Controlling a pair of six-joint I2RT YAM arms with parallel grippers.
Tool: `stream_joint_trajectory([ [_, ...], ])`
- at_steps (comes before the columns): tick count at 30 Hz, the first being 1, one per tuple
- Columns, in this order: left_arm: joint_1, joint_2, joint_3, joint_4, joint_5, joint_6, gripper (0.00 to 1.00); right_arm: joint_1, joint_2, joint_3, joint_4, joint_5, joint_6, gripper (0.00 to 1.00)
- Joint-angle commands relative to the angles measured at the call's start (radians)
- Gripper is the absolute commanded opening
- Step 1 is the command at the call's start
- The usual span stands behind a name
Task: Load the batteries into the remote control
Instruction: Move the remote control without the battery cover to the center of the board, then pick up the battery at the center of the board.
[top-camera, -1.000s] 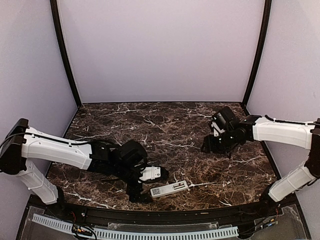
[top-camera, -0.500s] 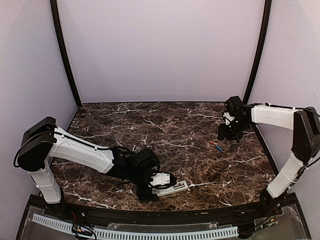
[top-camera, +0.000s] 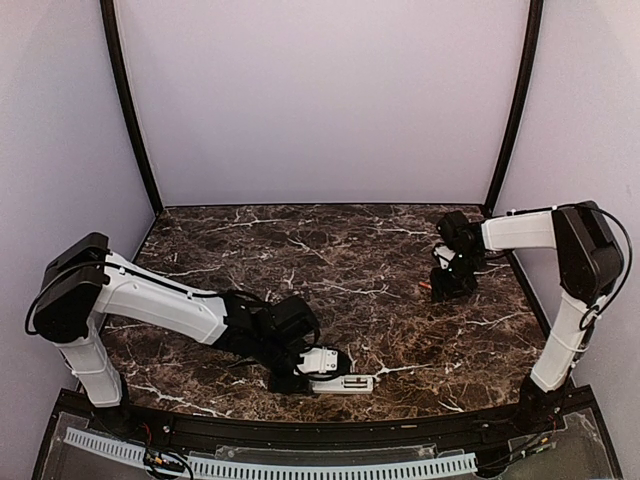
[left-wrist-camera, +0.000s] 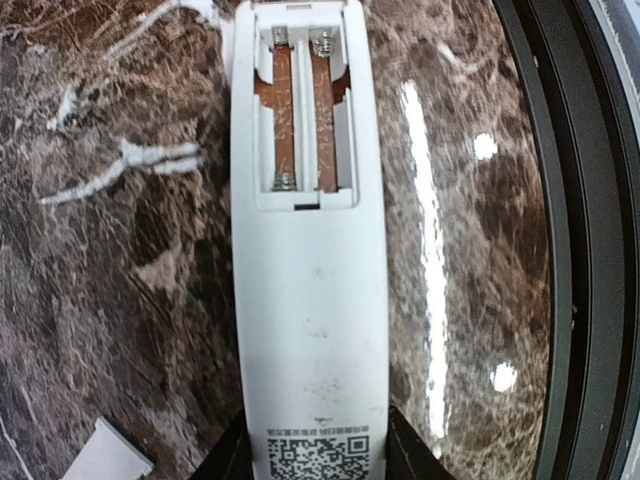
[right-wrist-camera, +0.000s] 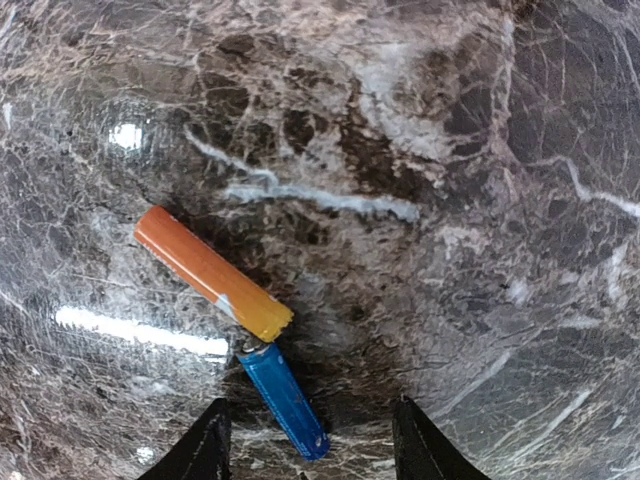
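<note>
The left gripper (left-wrist-camera: 320, 455) clamps the remote control (left-wrist-camera: 310, 300) at frame centre, battery bay (left-wrist-camera: 300, 110) upward. The right gripper (right-wrist-camera: 310, 445) hangs open and empty, straddling the blue battery (right-wrist-camera: 285, 400) at bottom centre. It should close squarely without nudging the orange battery (right-wrist-camera: 210, 272) just beside.

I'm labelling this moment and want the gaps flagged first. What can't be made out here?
Right wrist view: polarity marks on the batteries, too small.
Top view: those batteries, mostly under the right hand.
Left wrist view: the remote control's button side, facing down; its near end, cut by the bottom edge.
Same view: whether the left hand grips it or only flanks it.
Same view: a white piece, cropped at the corner.
</note>
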Motion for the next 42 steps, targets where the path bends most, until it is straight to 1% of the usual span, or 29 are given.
stream_joint_trajectory([
  [1,0.001,-0.031,-0.043,-0.214,-0.051,0.047,0.36,-0.002,0.030,0.013,0.005,0.000,-0.027,0.47],
  [4,0.013,-0.066,-0.061,-0.221,-0.063,0.046,0.35,-0.002,0.026,-0.004,0.006,-0.012,-0.022,0.39],
  [8,0.029,-0.079,-0.069,-0.240,-0.063,0.036,0.34,0.005,0.025,-0.023,0.003,-0.022,-0.023,0.33],
  [14,0.043,-0.079,-0.084,-0.266,-0.077,0.049,0.34,0.050,0.047,-0.018,-0.028,0.004,-0.030,0.25],
  [19,0.044,-0.080,-0.068,-0.303,-0.076,0.058,0.39,0.075,0.048,-0.004,-0.056,0.026,-0.014,0.17],
  [21,0.043,-0.078,-0.049,-0.323,-0.065,0.054,0.44,0.080,0.052,-0.002,-0.063,0.018,-0.014,0.12],
  [22,0.043,-0.077,-0.042,-0.339,-0.059,0.050,0.51,0.082,0.054,-0.001,-0.064,0.006,-0.014,0.08],
  [23,0.043,-0.076,-0.029,-0.347,-0.057,0.047,0.55,0.083,0.056,-0.001,-0.064,-0.002,-0.016,0.05],
  [24,0.044,-0.076,-0.022,-0.359,-0.058,0.041,0.65,0.085,0.056,-0.001,-0.065,-0.010,-0.017,0.01],
  [26,0.044,-0.086,-0.003,-0.372,-0.055,0.036,0.74,0.091,0.056,-0.001,-0.066,-0.022,-0.018,0.00],
  [27,0.044,-0.093,0.004,-0.371,-0.052,0.034,0.78,0.094,0.054,0.002,-0.069,-0.024,-0.019,0.00],
  [30,0.044,-0.160,0.006,-0.347,-0.037,0.032,0.81,0.110,0.044,0.011,-0.085,-0.036,-0.027,0.00],
  [32,0.044,-0.223,-0.007,-0.302,-0.049,0.036,0.82,0.125,0.025,0.021,-0.117,-0.060,-0.030,0.00],
  [33,0.044,-0.247,-0.026,-0.246,-0.058,0.041,0.82,0.136,0.014,0.029,-0.129,-0.071,-0.032,0.00],
  [34,0.043,-0.305,-0.041,-0.213,-0.077,0.054,0.82,0.149,-0.004,0.036,-0.143,-0.090,-0.033,0.00],
  [35,0.043,-0.340,-0.082,-0.126,-0.083,0.065,0.81,0.166,-0.024,0.047,-0.153,-0.118,-0.034,0.00],
  [36,0.042,-0.408,-0.106,-0.073,-0.091,0.098,0.81,0.186,-0.046,0.057,-0.162,-0.152,-0.036,0.00],
  [37,0.039,-0.482,-0.164,0.027,-0.092,0.153,0.80,0.217,-0.078,0.069,-0.168,-0.213,-0.037,0.00],
  [38,0.034,-0.520,-0.228,0.082,-0.094,0.187,0.78,0.247,-0.101,0.082,-0.171,-0.261,-0.037,0.00],
  [39,0.020,-0.586,-0.258,0.183,-0.095,0.273,0.73,0.279,-0.124,0.098,-0.171,-0.307,-0.036,0.00],
  [40,0.012,-0.618,-0.313,0.233,-0.095,0.321,0.70,0.317,-0.141,0.114,-0.170,-0.350,-0.032,0.00],
  [41,-0.001,-0.669,-0.335,0.324,-0.102,0.400,0.62,0.354,-0.154,0.134,-0.168,-0.387,-0.024,0.00],
  [42,-0.006,-0.686,-0.370,0.365,-0.108,0.432,0.56,0.389,-0.160,0.154,-0.164,-0.422,-0.014,0.00],
])
